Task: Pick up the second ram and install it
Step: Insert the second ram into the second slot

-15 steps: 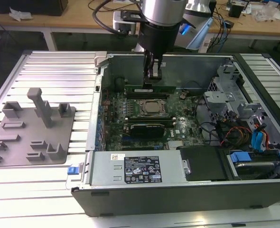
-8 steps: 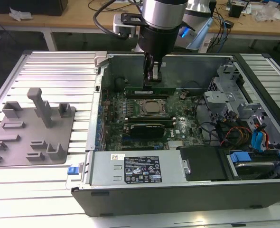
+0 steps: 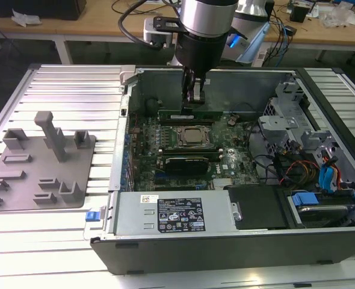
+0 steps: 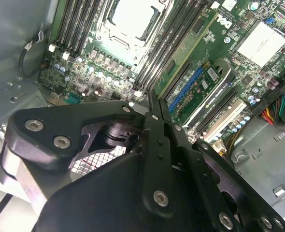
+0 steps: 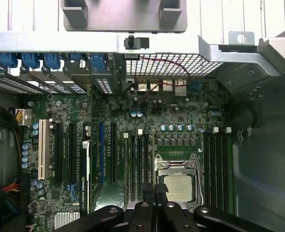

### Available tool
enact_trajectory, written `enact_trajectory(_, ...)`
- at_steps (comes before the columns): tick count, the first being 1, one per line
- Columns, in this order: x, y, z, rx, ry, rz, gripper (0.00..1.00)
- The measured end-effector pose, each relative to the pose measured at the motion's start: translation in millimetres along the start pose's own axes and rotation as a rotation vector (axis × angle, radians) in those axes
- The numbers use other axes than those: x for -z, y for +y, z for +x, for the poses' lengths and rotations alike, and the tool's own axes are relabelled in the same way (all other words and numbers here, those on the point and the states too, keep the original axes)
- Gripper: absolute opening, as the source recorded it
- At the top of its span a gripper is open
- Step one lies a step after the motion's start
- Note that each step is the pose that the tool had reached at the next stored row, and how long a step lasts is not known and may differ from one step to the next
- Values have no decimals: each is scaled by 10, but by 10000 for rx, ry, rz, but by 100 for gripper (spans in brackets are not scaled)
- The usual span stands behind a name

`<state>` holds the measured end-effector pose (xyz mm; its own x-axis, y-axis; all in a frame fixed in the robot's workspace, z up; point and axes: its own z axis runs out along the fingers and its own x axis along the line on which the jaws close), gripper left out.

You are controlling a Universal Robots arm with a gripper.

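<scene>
The second ram (image 3: 171, 114) is a thin green stick held on edge in my gripper above the motherboard, inside the open computer case. My gripper (image 3: 194, 103) points straight down at its middle, fingers shut together at its top edge. In the first wrist view the stick (image 5: 153, 159) shows edge-on as a thin line running out from between the gripper (image 5: 155, 191) tips, beside the socket (image 5: 178, 183). In the second wrist view the gripper (image 4: 152, 96) hangs closed over the long black slots.
The grey holder block (image 3: 42, 162) with upright posts lies on the ribbed table at the exterior view's left, with no sticks in it. An expansion card (image 3: 186, 162), the power supply (image 3: 171, 214) and loose cables (image 3: 286, 168) crowd the case.
</scene>
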<state>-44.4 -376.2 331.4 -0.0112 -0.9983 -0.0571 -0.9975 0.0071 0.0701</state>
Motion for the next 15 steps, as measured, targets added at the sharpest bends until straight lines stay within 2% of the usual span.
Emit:
enact_trajectory(5,-99,-7,7,-3,-1,0,9)
enact_trajectory(8,-217,-15,17,-2,-2,1,9)
enact_trajectory(13,-337,-24,27,-2,-11,1,9)
enact_trajectory(15,-344,-24,27,-2,-9,1,9)
